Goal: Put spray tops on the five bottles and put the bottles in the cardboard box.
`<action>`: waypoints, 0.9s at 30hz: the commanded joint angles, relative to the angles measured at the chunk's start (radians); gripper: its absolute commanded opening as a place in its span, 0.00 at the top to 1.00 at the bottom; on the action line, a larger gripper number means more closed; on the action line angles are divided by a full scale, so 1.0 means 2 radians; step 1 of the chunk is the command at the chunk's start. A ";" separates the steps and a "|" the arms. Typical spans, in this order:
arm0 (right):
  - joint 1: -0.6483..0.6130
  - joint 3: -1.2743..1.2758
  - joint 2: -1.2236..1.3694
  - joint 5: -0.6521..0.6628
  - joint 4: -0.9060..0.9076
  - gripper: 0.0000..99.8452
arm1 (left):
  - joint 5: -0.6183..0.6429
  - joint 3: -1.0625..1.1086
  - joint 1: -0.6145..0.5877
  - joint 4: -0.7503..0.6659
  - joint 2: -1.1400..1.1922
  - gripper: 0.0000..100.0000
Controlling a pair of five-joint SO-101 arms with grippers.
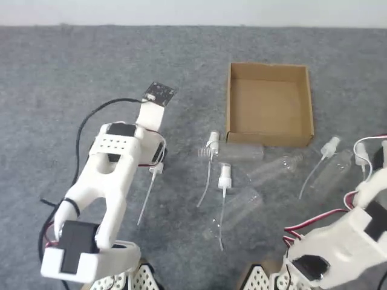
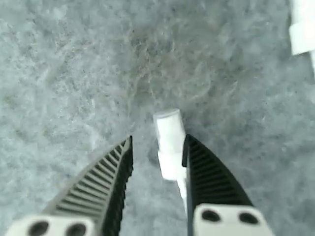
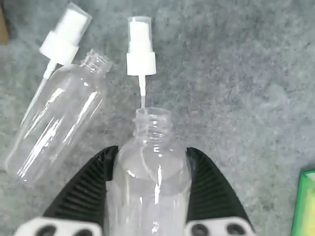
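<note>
The left pincer (image 2: 157,140) stands released, its jaws astride a loose spray top (image 2: 169,142) that lies on the grey bench (image 2: 74,59), at about 9 o'clock from the bench's middle. The right pincer (image 3: 151,150), at 4 o'clock, is clenched on a clear bottle (image 3: 152,167). Another spray top (image 3: 140,49) lies at that bottle's mouth, its tube reaching the neck (how deep, I cannot tell). The cardboard box (image 1: 269,103) sits at 1 o'clock, a lying bottle (image 1: 242,151) just beside its near wall.
</note>
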 commanded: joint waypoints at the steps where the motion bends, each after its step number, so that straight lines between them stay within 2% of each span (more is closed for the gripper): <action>1: -0.002 -0.028 -0.048 0.008 0.023 0.99 | -0.003 -0.011 0.006 -0.033 0.025 0.86; 7: -0.007 -0.027 -0.082 0.008 0.043 0.99 | 0.010 -0.032 0.012 -0.045 0.091 0.89; 13: -0.033 -0.027 -0.128 0.002 0.070 0.99 | 0.011 -0.033 0.008 -0.044 0.077 0.99; 16: -0.067 -0.027 -0.153 -0.016 0.082 0.99 | 0.013 -0.033 0.005 -0.031 0.024 0.99; 21: -0.136 -0.015 -0.211 -0.074 0.083 0.99 | 0.013 -0.052 -0.006 0.045 -0.130 0.99; 27: -0.293 0.110 -0.326 -0.151 0.033 0.99 | 0.014 -0.154 -0.011 0.182 -0.302 0.99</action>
